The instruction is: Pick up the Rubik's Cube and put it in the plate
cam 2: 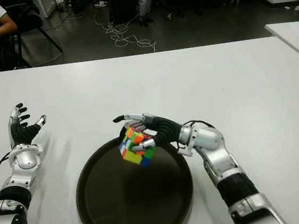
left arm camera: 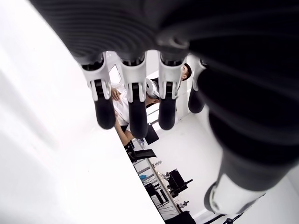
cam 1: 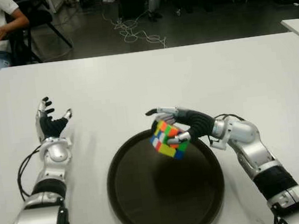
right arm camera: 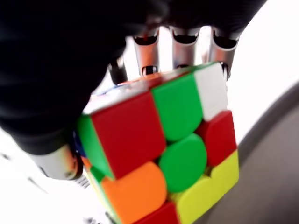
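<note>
Your right hand (cam 1: 180, 126) has its fingers (right arm camera: 182, 44) curled over the far side of the Rubik's Cube (cam 1: 167, 139), thumb pressing the near face, so the cube sits tilted in a firm grasp. It hangs above the dark plate (cam 1: 149, 208), over the rim at about twelve o'clock. Your left hand (cam 1: 51, 124) shows at the plate's ten o'clock on the white table (cam 1: 198, 69), fingers spread, holding nothing.

The scrambled, multicoloured Rubik's Cube (cam 1: 168, 140) hung tilted above the far rim of the round dark plate (cam 1: 149, 208), not touching it.
</note>
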`<state>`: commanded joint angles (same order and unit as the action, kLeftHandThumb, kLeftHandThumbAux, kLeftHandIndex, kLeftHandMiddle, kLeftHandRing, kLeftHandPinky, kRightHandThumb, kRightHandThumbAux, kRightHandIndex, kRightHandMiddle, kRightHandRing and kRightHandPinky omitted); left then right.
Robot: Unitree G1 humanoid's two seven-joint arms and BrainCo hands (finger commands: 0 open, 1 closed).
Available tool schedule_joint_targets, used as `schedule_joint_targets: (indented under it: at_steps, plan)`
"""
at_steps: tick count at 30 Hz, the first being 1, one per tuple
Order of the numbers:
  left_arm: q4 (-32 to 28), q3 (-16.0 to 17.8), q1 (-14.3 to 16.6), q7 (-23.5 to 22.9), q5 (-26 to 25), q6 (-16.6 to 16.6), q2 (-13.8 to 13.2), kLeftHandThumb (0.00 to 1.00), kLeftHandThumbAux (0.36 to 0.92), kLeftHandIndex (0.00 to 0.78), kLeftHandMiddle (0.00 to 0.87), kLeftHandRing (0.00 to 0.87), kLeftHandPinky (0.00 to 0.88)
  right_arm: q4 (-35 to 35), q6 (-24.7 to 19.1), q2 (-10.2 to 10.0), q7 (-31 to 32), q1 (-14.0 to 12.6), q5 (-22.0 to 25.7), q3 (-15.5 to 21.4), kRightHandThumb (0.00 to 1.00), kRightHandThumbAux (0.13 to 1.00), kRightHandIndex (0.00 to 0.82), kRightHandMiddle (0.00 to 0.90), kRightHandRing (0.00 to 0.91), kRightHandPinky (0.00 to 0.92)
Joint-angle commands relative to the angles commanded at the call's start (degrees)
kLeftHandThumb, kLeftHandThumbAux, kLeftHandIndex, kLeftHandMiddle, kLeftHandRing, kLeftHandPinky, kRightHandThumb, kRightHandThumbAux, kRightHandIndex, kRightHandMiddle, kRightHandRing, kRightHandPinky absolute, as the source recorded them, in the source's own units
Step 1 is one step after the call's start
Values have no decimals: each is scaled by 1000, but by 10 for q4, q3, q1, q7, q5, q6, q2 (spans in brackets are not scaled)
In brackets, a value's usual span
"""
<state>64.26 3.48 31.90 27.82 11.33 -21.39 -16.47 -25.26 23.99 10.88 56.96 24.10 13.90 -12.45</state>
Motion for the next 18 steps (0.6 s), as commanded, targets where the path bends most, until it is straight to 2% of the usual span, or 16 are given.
schedule_joint_targets:
  at_steps: [6,13,18]
  plan:
    - [1,2,1,-1,-3,1,0,138,784,113,177,188,207,-17,-5,-3,28,8,12,4,0,614,1,0,1,2]
    - [0,3,1,-5,-4,1,1,146,784,103,174,197,247,-37,0,-7,7,16,-13,8,0,594,3,0,0,0]
    - [-1,5,0,-7,-7,2,2,153,782,100,175,198,240,-52,11,-9,3,23,-18,10,0,572,7,0,0,0]
